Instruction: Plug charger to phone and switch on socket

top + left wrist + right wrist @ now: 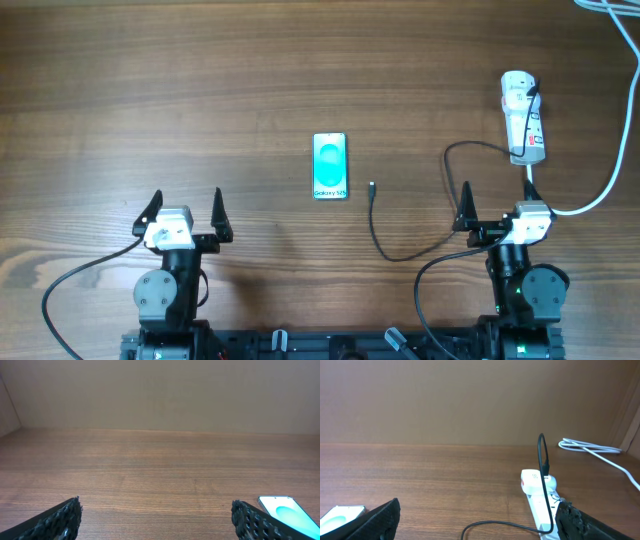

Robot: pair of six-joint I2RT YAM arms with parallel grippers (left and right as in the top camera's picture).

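The phone (pixel 330 166) lies flat mid-table, its cyan screen up. The charger, a thin black cable, ends in a dark tip (pixel 372 187) just right of the phone and loops back to the white socket (pixel 522 118) at the right rear. My left gripper (pixel 186 200) is open, left of and nearer than the phone, and holds nothing. The right gripper (pixel 497 195) is open just in front of the socket. In the left wrist view the phone (pixel 290 512) shows beside the right finger. In the right wrist view the charger (pixel 547 502) arches over the socket (pixel 540 497), and the phone (pixel 340 516) is at the far left.
A thick white cord (pixel 580 210) trails from the socket's near end, past the right arm, and curves up the table's right edge; it also lies at the back right as the cord (pixel 592 450). The charger's slack loops across the wood between the phone and the right arm.
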